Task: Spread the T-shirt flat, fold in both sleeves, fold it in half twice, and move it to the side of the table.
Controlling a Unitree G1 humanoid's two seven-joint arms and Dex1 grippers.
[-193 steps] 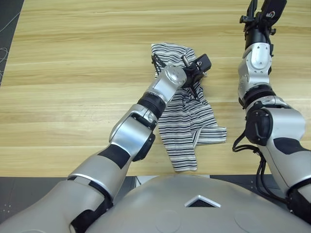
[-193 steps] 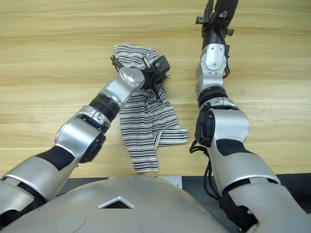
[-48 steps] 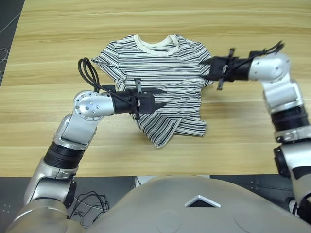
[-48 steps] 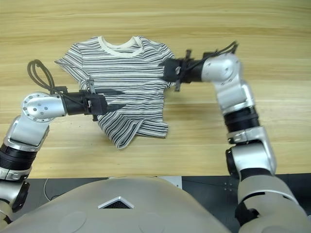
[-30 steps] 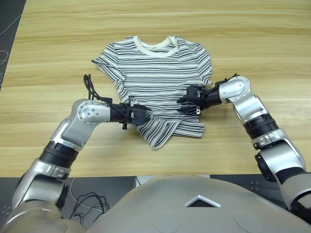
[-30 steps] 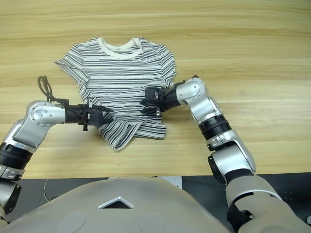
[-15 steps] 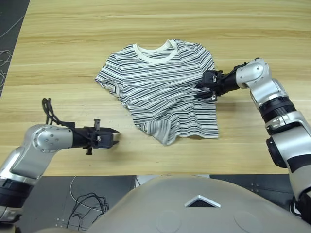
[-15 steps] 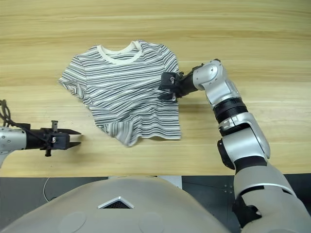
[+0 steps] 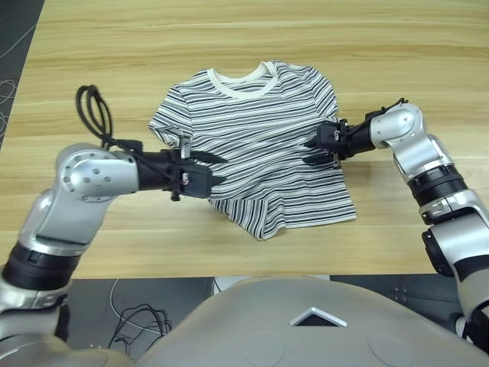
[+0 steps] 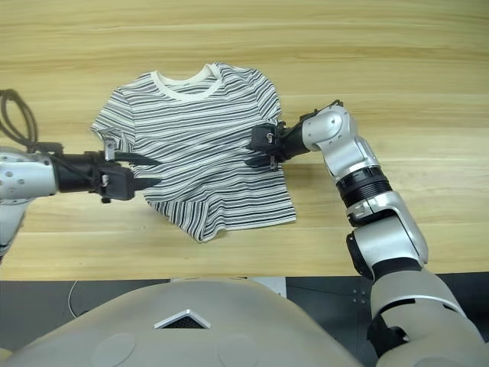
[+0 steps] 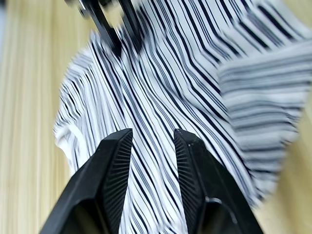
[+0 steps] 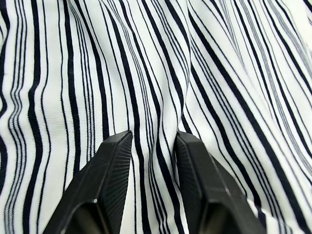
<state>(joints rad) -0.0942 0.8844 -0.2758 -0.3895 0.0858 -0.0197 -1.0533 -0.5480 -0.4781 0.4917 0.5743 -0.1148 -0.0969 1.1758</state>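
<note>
A black-and-white striped T-shirt (image 9: pixel 256 115) lies face up on the wooden table (image 9: pixel 107 46), its cream collar (image 9: pixel 243 80) pointing away from me. Its near left hem is bunched into a fold (image 9: pixel 252 218). My left gripper (image 9: pixel 218 170) hovers open over the shirt's left side, just below the left sleeve (image 9: pixel 168 126). My right gripper (image 9: pixel 308 152) is open at the shirt's right side edge, low over the cloth. In the left wrist view the open fingers (image 11: pixel 117 170) frame striped fabric (image 11: pixel 165 97). Stripes (image 12: pixel 146 73) run between the open fingers (image 12: pixel 114 175) in the right wrist view.
Bare wood stretches to the left, right and beyond the shirt. The table's near edge (image 9: pixel 153 274) runs just below the hem. Dark floor with cables (image 9: pixel 15 46) lies past the table's left end.
My left gripper has swung from the table's near left edge up to the shirt's left side. The right gripper shifted slightly toward me, and the near right hem now lies spread wider.
</note>
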